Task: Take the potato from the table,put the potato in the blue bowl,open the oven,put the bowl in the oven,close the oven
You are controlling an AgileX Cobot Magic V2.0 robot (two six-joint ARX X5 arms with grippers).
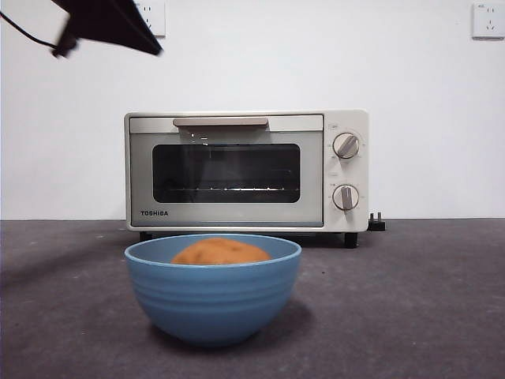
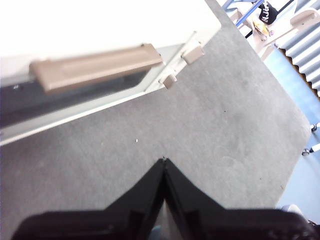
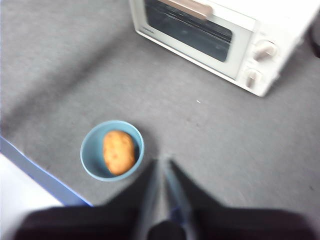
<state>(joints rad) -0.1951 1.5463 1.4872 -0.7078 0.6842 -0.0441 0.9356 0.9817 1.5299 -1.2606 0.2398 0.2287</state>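
Observation:
The orange-brown potato lies inside the blue bowl, which stands on the table in front of the oven. The oven door is closed, its beige handle at the top. My left gripper is shut and empty, hovering above the table close to the handle; in the front view it is the dark shape at the top left. My right gripper hangs high and shut, with the bowl and potato below and to one side of it.
Two round knobs sit on the oven's right side. A black plug lies behind the oven's right foot. The table edge runs near the bowl in the right wrist view. Wall sockets are on the white wall.

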